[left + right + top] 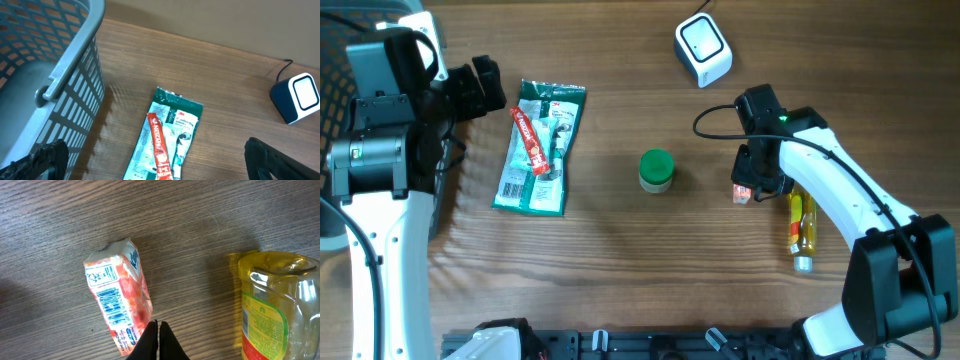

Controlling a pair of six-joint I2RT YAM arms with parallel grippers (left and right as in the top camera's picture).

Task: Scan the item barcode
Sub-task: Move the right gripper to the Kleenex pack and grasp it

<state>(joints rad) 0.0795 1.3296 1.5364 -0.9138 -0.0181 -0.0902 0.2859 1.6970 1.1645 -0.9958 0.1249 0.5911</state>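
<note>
Lying flat beside the glossy clear-yellow plastic bottle (275, 305), a soft, crinkled orange packet (117, 305) is shown barcode-up on the woodgrain table (200, 225). The right gripper (156, 339) is pressed fully together at the packet's bottle-side corner; the left gripper (485, 88) is spread wide, far from the bottle.

Green packet (184, 119) lies between grey basket (75, 54) and scanner (298, 97).
</note>
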